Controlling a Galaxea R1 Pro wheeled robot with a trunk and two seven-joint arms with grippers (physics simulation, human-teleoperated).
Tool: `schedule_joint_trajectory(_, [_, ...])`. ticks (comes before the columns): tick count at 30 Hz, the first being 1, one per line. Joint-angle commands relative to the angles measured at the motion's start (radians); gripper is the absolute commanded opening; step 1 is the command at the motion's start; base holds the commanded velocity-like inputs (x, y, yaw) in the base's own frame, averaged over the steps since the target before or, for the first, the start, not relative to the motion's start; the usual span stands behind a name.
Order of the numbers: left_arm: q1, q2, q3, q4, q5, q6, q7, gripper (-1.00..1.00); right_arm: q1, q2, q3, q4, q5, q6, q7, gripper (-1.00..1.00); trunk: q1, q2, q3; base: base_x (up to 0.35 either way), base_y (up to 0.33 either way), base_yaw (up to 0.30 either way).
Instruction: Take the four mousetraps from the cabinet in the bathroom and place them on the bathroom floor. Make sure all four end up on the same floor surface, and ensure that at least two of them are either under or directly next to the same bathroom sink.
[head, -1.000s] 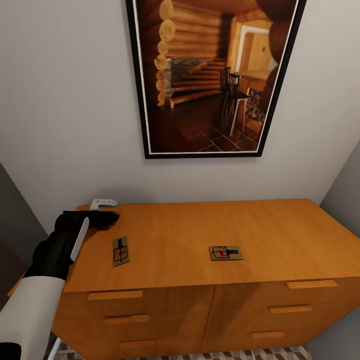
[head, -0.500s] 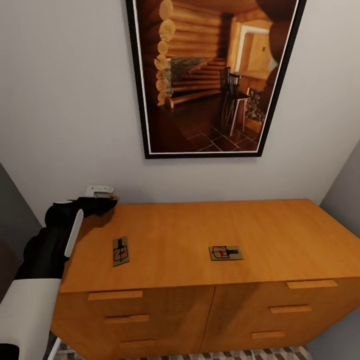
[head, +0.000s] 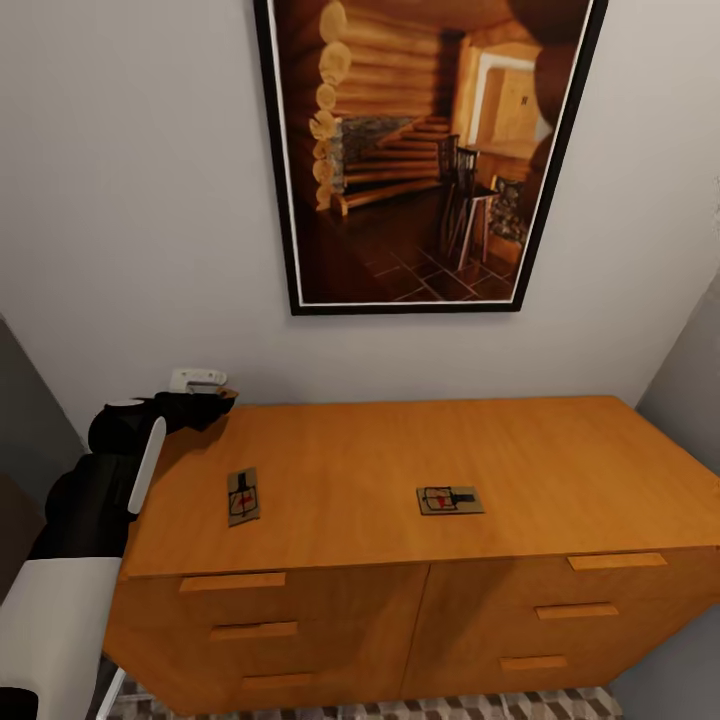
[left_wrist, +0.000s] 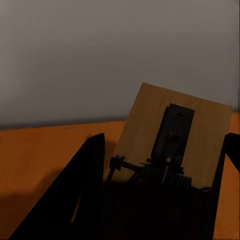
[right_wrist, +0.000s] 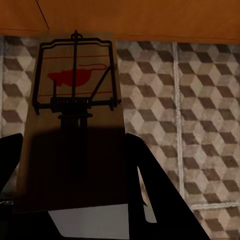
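Mousetraps remain off the bathroom floor (right_wrist: 200, 100): two lie well apart on the cabinet (head: 400, 450) top — one (head: 242, 496) left, one (head: 449, 500) centre. We judge none placed yet. Each gripper — left gripper (left_wrist: 160, 200), right gripper (right_wrist: 70, 185) — pinches another mousetrap (left_wrist: 175, 130), (right_wrist: 75, 100) between its fingers.

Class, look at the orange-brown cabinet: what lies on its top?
Two mousetraps lie flat on the cabinet: one near the left gripper, one near the middle. The drawers are shut, hiding their contents.
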Motion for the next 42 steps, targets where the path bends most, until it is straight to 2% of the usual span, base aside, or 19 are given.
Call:
schedule_joint_trajectory(1, [-0.001,0.000,0.001,0.000,-0.002,0.005,-0.005,-1.00,-0.001,0.000,0.009,0.001,-0.012,-0.004,-0.005,-1.00,0.000,-0.001,-0.001,-0.259,0.000,0.000])
schedule_joint_trajectory(24, [-0.001,-0.001,0.000,0.030,0.000,0.005,-0.004,-1.00,-0.001,-0.001,0.008,0.000,-0.012,-0.004,-0.005,-1.00,0.000,-0.001,-0.001,-0.330,-0.001,0.000])
schedule_joint_trajectory(42, [0.008,-0.006,-0.001,0.045,0.000,0.003,-0.004,-1.00,-0.001,-0.001,0.008,0.000,-0.012,-0.004,-0.005,-1.00,0.000,-0.001,-0.001,-0.338,-0.100,0.000])
